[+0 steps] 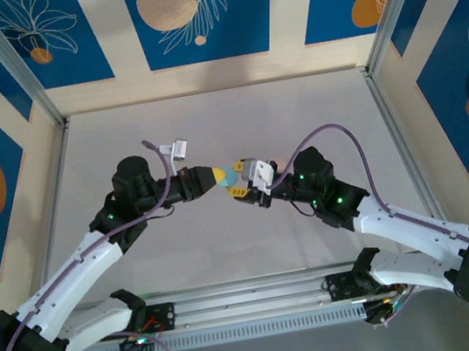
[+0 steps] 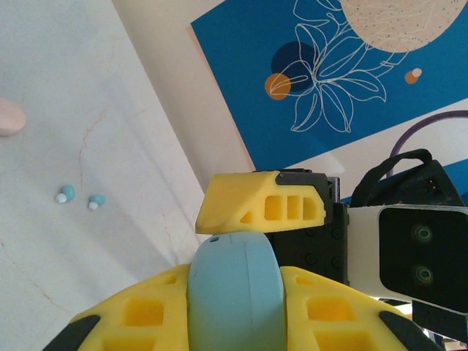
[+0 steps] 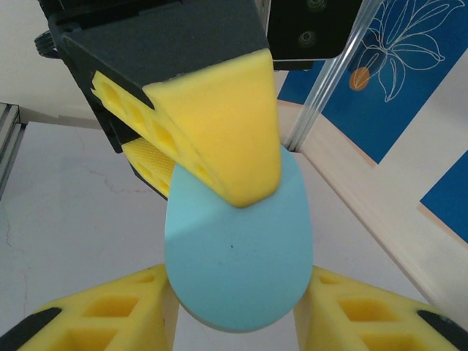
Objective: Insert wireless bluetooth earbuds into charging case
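- Two tiny light blue earbuds (image 2: 66,193) lie side by side on the table (image 2: 44,292), up and left of the light blue case (image 2: 235,292) in the left wrist view.
- Their white tips point the same way.
- The left gripper (image 1: 215,176) is clamped on the case.
- The right gripper's (image 3: 234,307) jaws straddle the case; whether they are gripping it cannot be told.

Pale, faintly veined tabletop (image 1: 227,124) across the middle of the frame. Blue panels (image 1: 238,25) with white leaf outlines and cream and orange discs along the top and both sides, cream strips between. Silver posts (image 1: 17,67) slanting at the upper corners. Grey slotted rail (image 1: 253,301) along the lower edge.
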Robot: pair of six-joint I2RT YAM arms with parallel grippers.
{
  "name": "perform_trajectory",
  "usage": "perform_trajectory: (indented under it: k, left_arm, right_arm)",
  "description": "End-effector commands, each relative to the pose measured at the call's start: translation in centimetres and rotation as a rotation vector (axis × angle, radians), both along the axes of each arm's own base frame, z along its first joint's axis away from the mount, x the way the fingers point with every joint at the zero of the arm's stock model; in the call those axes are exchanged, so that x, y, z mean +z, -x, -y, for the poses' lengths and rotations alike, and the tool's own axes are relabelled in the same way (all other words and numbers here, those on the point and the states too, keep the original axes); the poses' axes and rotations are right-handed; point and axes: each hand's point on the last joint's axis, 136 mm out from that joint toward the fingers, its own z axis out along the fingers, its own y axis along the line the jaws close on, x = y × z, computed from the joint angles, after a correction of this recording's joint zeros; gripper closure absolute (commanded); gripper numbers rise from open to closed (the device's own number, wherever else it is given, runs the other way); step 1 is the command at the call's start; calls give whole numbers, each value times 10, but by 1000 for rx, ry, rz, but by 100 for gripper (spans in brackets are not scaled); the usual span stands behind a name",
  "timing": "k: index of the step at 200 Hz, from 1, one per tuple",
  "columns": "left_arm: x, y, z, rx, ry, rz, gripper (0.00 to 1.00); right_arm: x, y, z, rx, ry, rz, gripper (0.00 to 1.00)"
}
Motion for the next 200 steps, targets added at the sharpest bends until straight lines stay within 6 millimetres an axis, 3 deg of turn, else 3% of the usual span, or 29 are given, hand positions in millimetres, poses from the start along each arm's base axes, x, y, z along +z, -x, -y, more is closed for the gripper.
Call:
perform_trajectory:
  k: [1, 69, 112, 119, 131, 156, 183, 200]
  left_arm:
    - [5, 4, 3, -21, 15, 8, 90]
    - [3, 3, 3, -20, 10, -1, 90]
    - [4, 2, 2, -10, 8, 3, 89]
    - [4, 2, 2, -6, 8, 10, 84]
    - [6, 1, 0, 6, 4, 40, 67]
    - [18, 6, -10, 17, -33, 214, 36]
    - [22, 20, -26, 13, -148, 552, 26]
    - [25, 41, -29, -67, -162, 830, 22]
  right_arm:
    - [37, 10, -8, 68, -91, 67, 54]
    - [37, 8, -8, 64, -93, 65, 51]
    - [33, 6, -7, 50, -82, 54, 65]
    - [32, 7, -7, 51, -76, 46, 69]
    - [29, 10, -6, 70, -64, 14, 74]
    - [25, 20, 0, 166, -65, -169, 76]
    - [28, 38, 5, 342, -61, -420, 76]
    - [33, 48, 4, 429, -46, -505, 76]
